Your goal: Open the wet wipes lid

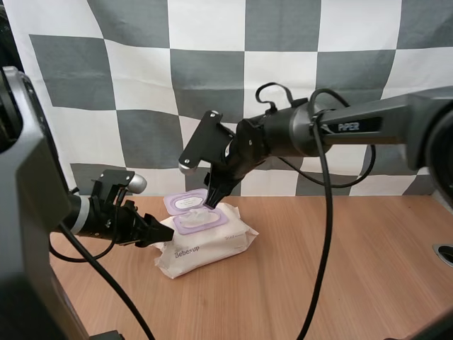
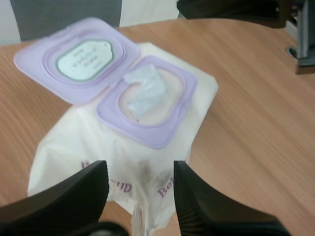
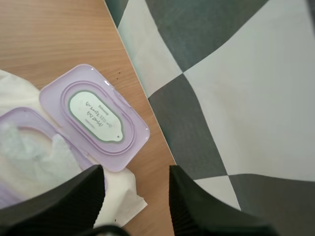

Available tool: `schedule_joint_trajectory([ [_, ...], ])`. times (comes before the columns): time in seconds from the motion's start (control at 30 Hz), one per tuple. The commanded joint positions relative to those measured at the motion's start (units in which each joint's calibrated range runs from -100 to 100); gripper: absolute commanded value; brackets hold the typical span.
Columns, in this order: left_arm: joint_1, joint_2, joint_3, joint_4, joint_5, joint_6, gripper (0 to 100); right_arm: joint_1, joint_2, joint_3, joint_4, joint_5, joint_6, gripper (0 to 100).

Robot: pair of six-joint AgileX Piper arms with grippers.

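The white wet wipes pack lies on the wooden table, and its purple lid is flipped open and lying back toward the backdrop. In the left wrist view the lid lies beside the purple opening frame, where a wipe pokes up. My left gripper is open, its fingers straddling the pack's near end. My right gripper hovers open just above the pack's back edge, next to the open lid, with nothing between its fingers.
A round metal grommet sits in the table at the far right. Bare wood stretches to the right of the pack and in front of it. The table's back edge runs just behind the open lid.
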Motion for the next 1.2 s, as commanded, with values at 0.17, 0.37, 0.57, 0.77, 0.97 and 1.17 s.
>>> schedule_joint_trajectory([
  [0.17, 0.71, -31.6, -4.4, -0.8, -0.9, -7.4, 64, 0.0, -23.9, 0.0, -9.9, 13.7, 10.4, 56],
  [0.37, 2.29, -52.5, -6.3, -1.2, -16.2, -16.5, 17, -1.5, -43.0, 0.0, -16.0, 30.6, 11.8, 0],
  [0.57, 2.74, -69.8, -6.3, -1.4, -30.2, -28.5, 0, -4.7, -57.1, 0.0, -17.1, 38.9, 11.8, 0],
  [0.77, 2.74, -79.9, -4.3, 4.6, -46.0, -51.4, 0, -5.5, -73.4, 0.0, -8.9, 43.8, 11.3, 0],
  [0.97, 2.74, -82.0, 2.6, 23.2, -62.1, -72.4, 0, -3.6, -90.2, 3.1, -10.9, 31.8, 18.6, 0],
  [1.17, 2.74, -81.7, 11.0, 29.8, -65.3, -72.4, 0, -4.3, -90.2, 14.2, -14.0, 21.4, 22.8, 0],
])
